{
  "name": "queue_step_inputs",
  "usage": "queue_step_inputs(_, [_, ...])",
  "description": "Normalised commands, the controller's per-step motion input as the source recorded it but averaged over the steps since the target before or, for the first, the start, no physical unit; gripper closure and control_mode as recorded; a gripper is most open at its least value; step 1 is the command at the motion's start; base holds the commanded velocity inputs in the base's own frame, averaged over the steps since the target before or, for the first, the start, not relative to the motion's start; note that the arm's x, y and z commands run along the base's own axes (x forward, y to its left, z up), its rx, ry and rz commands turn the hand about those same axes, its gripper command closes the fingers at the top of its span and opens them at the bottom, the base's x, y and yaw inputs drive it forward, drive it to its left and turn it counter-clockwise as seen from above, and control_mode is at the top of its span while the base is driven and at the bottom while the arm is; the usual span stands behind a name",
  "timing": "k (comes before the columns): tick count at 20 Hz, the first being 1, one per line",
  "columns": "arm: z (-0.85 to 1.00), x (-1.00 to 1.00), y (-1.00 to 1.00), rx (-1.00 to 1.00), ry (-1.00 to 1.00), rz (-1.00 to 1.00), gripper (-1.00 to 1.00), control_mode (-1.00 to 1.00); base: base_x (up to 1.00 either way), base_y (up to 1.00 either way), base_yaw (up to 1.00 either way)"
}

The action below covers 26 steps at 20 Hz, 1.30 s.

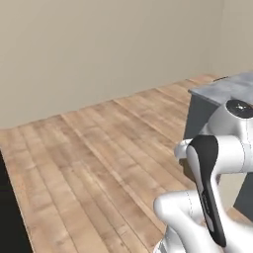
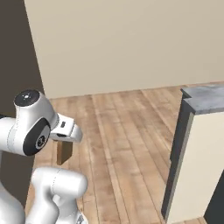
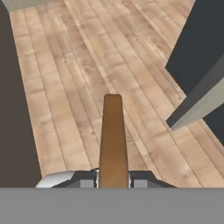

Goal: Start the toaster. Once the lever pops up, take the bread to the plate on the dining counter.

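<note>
open wood floor [image 2: 127, 131] ahead, grey counter block [image 2: 197, 153] blocking right, dark panel [image 3: 13, 109] close at left

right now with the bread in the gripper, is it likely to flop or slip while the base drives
Probably stiff: the bread sticks straight out from the gripper without sagging. It is pinched only at one end, with most of its length unsupported, so a jolt might pivot it. It looks thin and light, so the grip likely holds, though a toasted slice could crack if squeezed harder.
</note>
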Motion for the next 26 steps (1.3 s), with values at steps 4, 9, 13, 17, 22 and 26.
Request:
queue_step_inputs(4, [0.00, 0.00, 0.00, 0.00, 0.00, 0.00, 1.00, 1.00, 0.90, 0.86, -0.58])
queue_step_inputs(9, [0.00, 0.00, 0.00, 0.00, 0.00, 0.00, 1.00, 1.00, 0.77, 0.86, -0.66])
queue_step_inputs(13, [0.00, 0.00, 0.00, 0.00, 0.00, 0.00, 1.00, 1.00, 0.75, 0.86, -0.67])
queue_step_inputs(17, [0.00, 0.00, 0.00, 0.00, 0.00, 0.00, 1.00, 1.00, 0.69, 0.91, -0.65])
queue_step_inputs(22, [0.00, 0.00, 0.00, 0.00, 0.00, 0.00, 1.00, 1.00, 0.65, 1.00, -0.61])
queue_step_inputs(26, [0.00, 0.00, 0.00, 0.00, 0.00, 0.00, 1.00, 1.00, 0.66, 1.00, -0.62])
